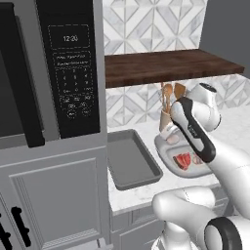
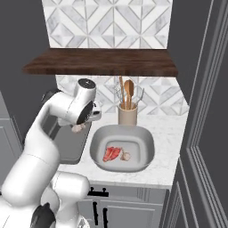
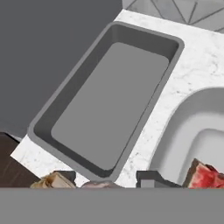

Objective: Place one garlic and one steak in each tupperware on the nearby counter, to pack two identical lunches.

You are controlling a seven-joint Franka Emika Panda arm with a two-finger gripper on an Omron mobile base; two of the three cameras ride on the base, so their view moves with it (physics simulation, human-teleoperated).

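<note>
Gripper [image 2: 79, 128] clamped on a garlic bulb [image 2: 79, 128], up over the rectangular tray's [image 3: 109, 100] rim (red steak [image 2: 111, 153] sits in the rounded dish [image 2: 147, 147])

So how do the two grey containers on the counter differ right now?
The rectangular tray is darker grey, flat-bottomed with straight walls, and has nothing lying in it. The rounded-square dish is lighter grey, with sloped, curved walls, and already holds a red steak and a garlic bulb. Both are shallow, plain and lidless, side by side on the white counter.
</note>
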